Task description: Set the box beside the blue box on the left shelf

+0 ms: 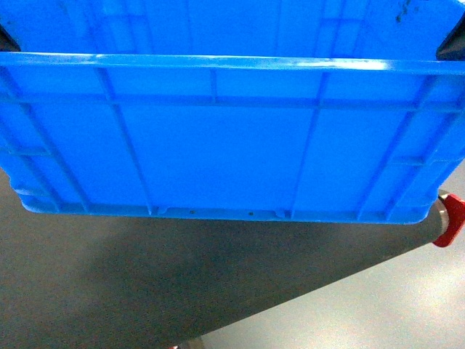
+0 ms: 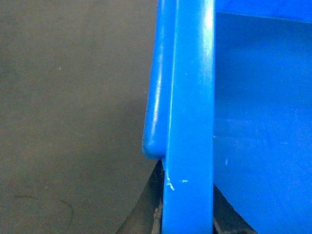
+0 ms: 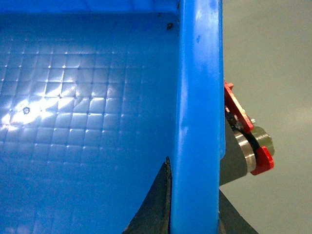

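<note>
The box, a bright-blue ribbed crate, fills the upper head view, held up close with its long outer wall facing me. My left gripper is shut on the box's thick rim, a dark finger on the outside and one inside. My right gripper is shut on the opposite rim, with one dark finger inside against the gridded floor of the box. Dark scuffs mark the inner corner. The left shelf and the other blue box are out of view.
Below the box lies a dark grey surface, with lighter grey floor at the lower right. A red and silver roller-like part sticks out under the box's right end, and the right wrist view shows this part beside the rim.
</note>
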Robot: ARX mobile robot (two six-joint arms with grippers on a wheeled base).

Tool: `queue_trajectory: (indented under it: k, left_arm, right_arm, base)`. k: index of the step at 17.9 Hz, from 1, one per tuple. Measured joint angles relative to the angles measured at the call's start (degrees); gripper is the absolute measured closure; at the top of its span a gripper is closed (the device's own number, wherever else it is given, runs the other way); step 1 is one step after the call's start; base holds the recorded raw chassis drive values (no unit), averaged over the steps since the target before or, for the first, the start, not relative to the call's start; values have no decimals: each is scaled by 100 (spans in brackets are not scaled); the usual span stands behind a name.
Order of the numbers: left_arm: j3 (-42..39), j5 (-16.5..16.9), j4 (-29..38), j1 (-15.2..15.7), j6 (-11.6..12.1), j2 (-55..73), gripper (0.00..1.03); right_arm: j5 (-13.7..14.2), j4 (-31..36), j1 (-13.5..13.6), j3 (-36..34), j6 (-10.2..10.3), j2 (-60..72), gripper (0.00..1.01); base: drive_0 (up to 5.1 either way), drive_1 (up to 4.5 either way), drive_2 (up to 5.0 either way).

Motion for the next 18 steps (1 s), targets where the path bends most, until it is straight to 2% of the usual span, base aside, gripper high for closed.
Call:
queue_trajectory:
  k: [18]
  left_arm:
    - [0, 2, -2, 0, 42, -2, 96]
  right_arm:
    - [-2, 2, 0, 0, 0, 0, 93]
  base:
    - [-144, -144, -144]
